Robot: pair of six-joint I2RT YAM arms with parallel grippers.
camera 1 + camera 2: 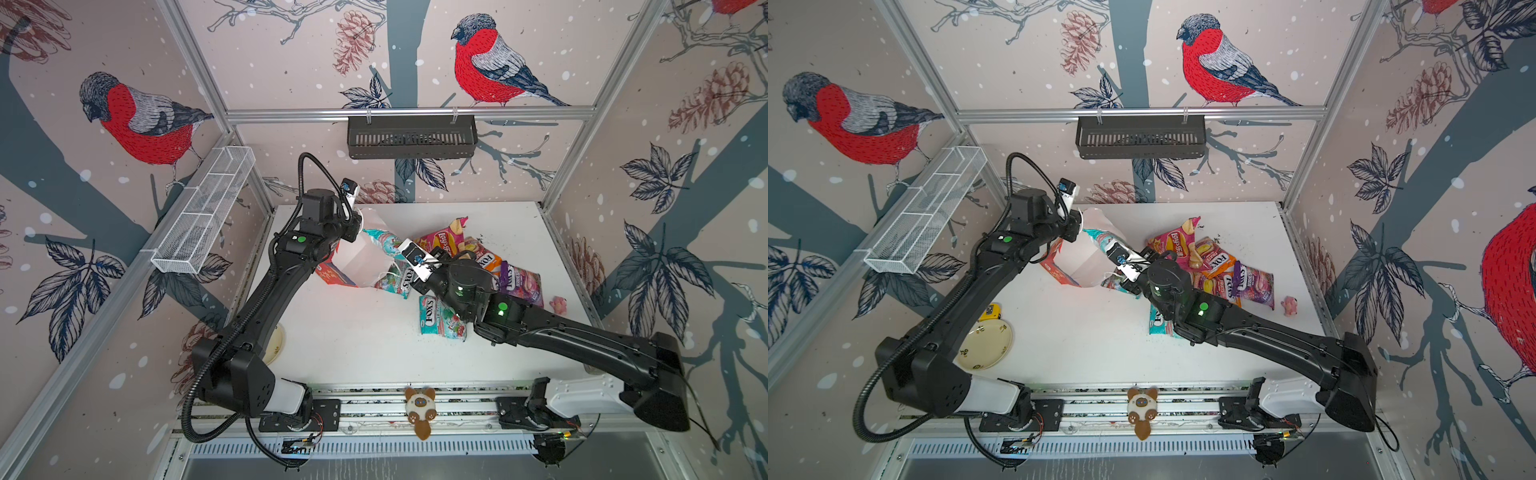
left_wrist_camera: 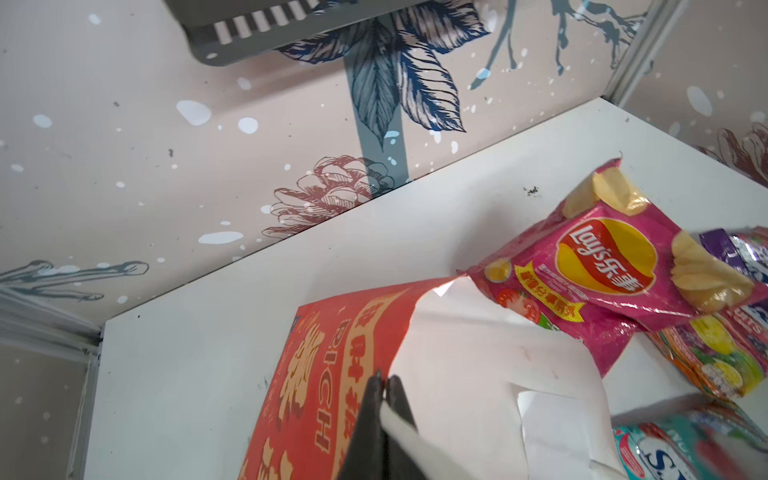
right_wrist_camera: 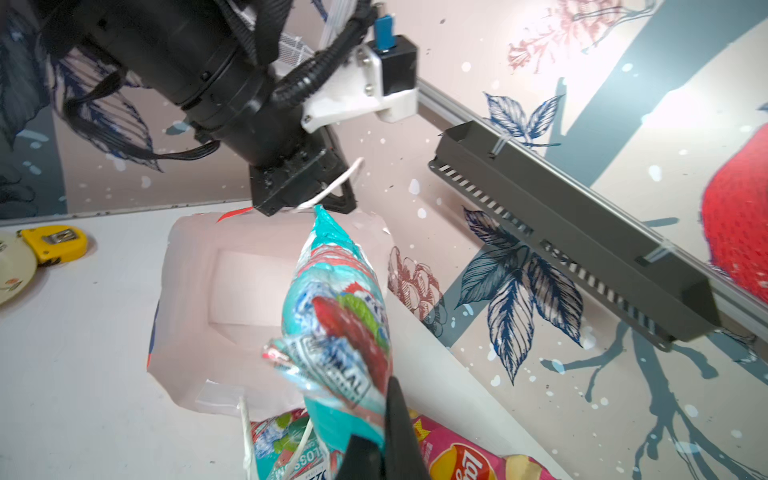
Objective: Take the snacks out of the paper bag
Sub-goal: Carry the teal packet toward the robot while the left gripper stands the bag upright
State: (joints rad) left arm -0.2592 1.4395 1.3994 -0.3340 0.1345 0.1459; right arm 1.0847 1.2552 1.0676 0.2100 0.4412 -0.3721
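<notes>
Near the far left corner of the surface (image 1: 353, 345), the left gripper (image 2: 384, 384) pinches the paper bag (image 2: 328, 353) rim; the right gripper (image 3: 388, 395) clamps a teal candy packet (image 3: 332, 291).

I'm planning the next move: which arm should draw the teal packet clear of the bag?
Right, likely: the right hand grips the teal packet at the mouth of the paper bag, while the left hand is occupied pinching the bag's rim.
</notes>
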